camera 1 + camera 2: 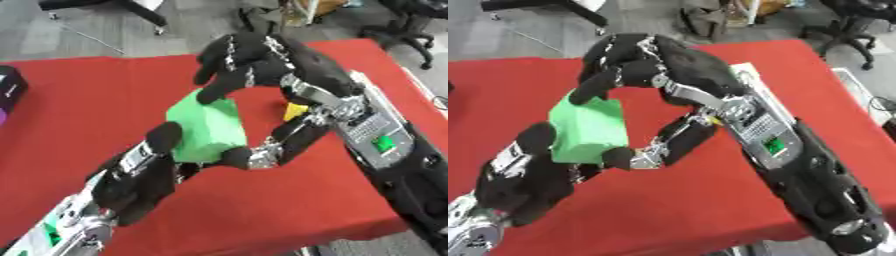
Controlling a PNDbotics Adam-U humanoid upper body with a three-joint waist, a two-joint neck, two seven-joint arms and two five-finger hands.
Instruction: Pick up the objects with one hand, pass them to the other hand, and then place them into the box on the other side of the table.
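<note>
Fingers of the right hand curl onto the green block from above; left hand grips it from below, above the red desk. A yellow object lies to the right of the block, behind the right hand.

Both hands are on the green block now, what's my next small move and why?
Probably ease the right hand off. The green block is held above the red table between both hands, and the right hand still has fingers on its top and its thumb at the lower edge. The left hand touches the block from below, so the right hand letting go should finish the handover.
</note>
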